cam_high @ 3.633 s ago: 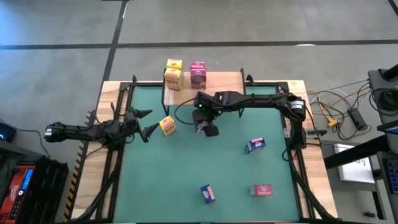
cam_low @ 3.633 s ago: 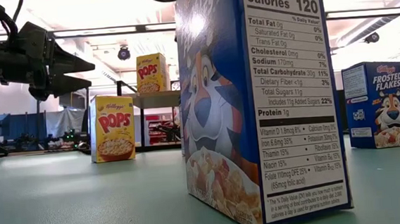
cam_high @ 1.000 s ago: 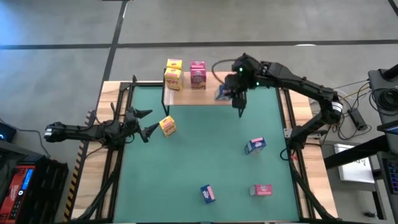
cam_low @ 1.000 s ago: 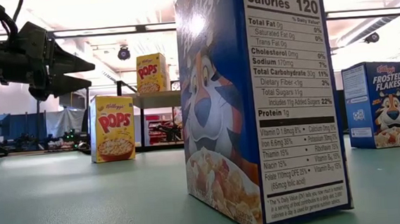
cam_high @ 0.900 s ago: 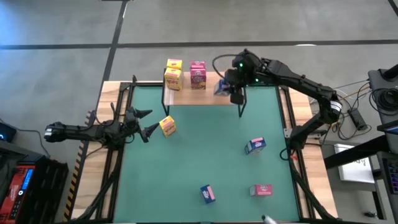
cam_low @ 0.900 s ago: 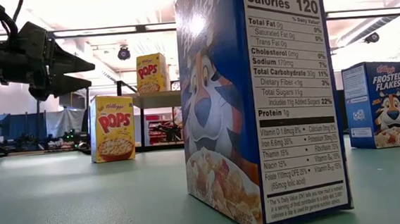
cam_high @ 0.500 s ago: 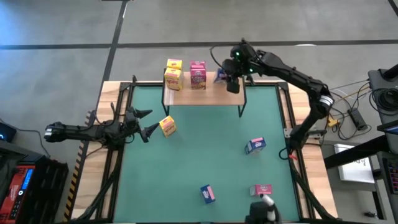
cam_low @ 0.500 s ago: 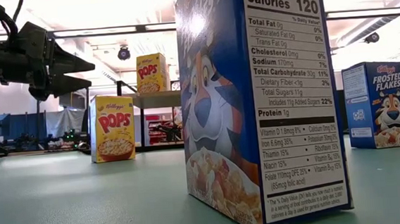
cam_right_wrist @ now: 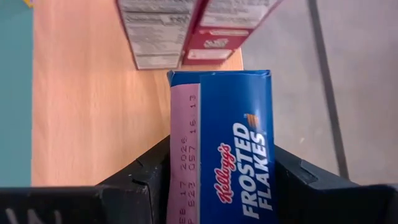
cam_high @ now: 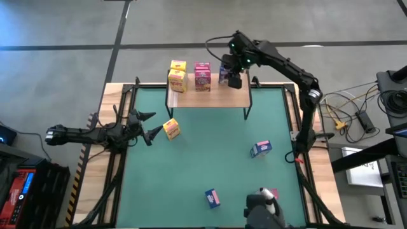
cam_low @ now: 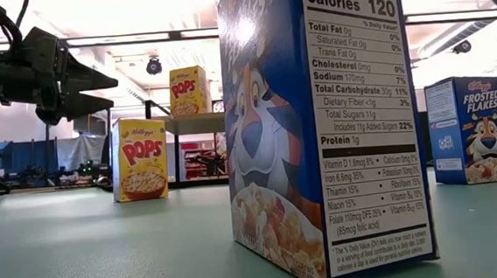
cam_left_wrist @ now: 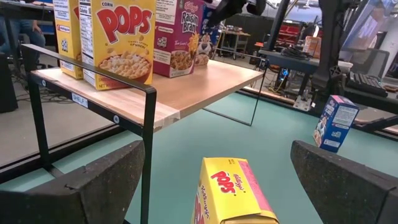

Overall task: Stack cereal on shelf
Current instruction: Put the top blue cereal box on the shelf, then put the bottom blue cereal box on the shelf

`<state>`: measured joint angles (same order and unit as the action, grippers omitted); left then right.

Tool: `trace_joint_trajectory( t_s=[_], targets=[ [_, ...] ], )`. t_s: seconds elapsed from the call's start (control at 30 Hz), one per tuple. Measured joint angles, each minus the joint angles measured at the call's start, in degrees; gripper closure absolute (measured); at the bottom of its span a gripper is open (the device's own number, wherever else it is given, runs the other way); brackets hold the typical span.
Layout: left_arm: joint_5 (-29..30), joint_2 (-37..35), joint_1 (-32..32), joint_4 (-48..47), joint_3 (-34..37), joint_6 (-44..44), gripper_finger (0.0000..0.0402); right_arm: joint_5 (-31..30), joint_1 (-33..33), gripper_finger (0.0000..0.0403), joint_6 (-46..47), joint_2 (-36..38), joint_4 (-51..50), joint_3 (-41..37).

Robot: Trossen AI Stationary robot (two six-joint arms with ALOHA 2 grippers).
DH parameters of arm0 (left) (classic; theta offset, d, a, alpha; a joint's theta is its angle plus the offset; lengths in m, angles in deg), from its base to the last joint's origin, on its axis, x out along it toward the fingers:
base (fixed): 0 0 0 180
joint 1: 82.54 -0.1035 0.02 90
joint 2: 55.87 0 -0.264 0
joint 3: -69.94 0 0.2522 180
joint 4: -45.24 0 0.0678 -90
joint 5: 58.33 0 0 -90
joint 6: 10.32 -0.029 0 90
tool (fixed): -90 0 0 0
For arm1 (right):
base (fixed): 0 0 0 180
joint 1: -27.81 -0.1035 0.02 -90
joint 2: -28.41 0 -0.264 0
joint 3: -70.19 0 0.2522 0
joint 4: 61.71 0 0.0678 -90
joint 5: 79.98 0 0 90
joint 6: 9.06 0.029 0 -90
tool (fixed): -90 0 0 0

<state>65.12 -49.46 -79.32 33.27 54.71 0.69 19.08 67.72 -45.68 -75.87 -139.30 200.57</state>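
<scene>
The shelf stands at the mat's far edge. On it stand two yellow cereal boxes and two pink ones. My right gripper is over the shelf's far side, shut on a blue cereal box right of the pink ones. My left gripper waits open and level at the mat's left. A yellow box lies on the mat just ahead of its fingers. My right gripper pinches the blue box by its two broad faces between its fingers, slanting down from the table's right. The box stands upright beside the pink boxes. Its lower end is down at the board; whether it rests there I cannot tell.
On the mat lie a blue box at the right, another blue box and a pink one near the front edge. A dark shape with a white patch shows at the front edge. The shelf's right end is bare.
My right gripper has carried the blue box from over the mat toward the table's far edge and a little right. It now stands beside the pink boxes. The dark shape has come in at the front edge.
</scene>
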Motion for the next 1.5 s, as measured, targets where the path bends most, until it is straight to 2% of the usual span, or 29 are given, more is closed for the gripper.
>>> trace_joint_trajectory(
  t_s=[0.13,0.33,0.87,1.1,1.5],
  targets=[
    [0.00,0.00,0.00,0.00,0.00,0.00,0.0015,0.15,0.93,0.0224,-0.01,-3.53,-4.48,5.18],
    [0.00,0.00,0.00,0.00,-0.01,0.00,0.0015,0.44,2.39,0.0224,-0.10,-6.40,-6.25,8.89],
    [0.00,-0.02,0.00,0.00,0.00,0.00,0.0015,2.25,4.01,0.0220,-4.21,-6.68,-6.28,8.94],
    [0.00,0.00,0.00,0.02,0.00,-0.02,0.0015,2.76,4.01,0.0173,-3.96,-6.94,-6.58,8.72],
    [0.00,0.00,0.00,0.00,0.00,0.00,0.0015,2.85,4.01,0.0048,-1.49,-5.28,-6.83,8.74]
  ],
)
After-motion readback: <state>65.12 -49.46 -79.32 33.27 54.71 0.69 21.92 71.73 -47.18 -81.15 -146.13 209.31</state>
